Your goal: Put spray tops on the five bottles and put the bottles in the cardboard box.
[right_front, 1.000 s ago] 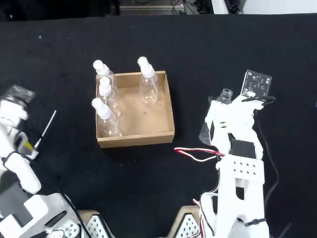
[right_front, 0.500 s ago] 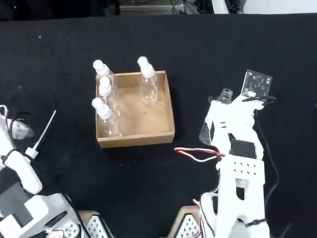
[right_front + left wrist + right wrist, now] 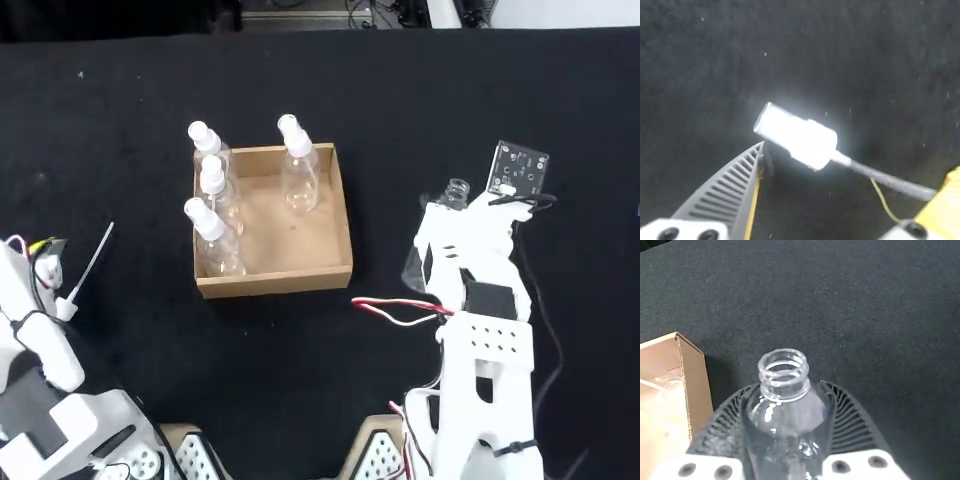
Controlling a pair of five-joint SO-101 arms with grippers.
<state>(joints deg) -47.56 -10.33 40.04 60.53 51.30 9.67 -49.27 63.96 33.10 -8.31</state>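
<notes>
**Four capped in box, fifth bottle bare in right jaws**

Four bottles w/ spray tops stand upright in the box [image 3: 276, 283], which sits mid-worktop [image 3: 400, 90]. Three line its left wall: far [image 3: 207, 148], middle [image 3: 214, 188], near [image 3: 210, 232]. The 4th [image 3: 297, 150] stands at the far right corner, apart from the rest.

Right arm [image 3: 482, 310] is off to the box's right, w/ open cloth between them. Right jaws pinch the 5th bottle [image 3: 784, 390] round its body, one ribbed finger [image 3: 850, 422] each side. Its neck is open, no top on it. From above the bottle [image 3: 457, 190] leans, neck toward the far edge. Can't tell if its base touches the cloth. Red & white wires [image 3: 395, 312] loop out at the arm's left side.

The last top [image 3: 88, 268] lies flat on the worktop well left of the box, thin tube pointing to the far side, white head nearest the left arm [image 3: 35, 335]. Left jaws are spread wide over it, gripping nothing. In the left wrist view the top [image 3: 797, 137] lies between the two fingers, its head just beside the grey ribbed tip [image 3: 752, 162].
</notes>
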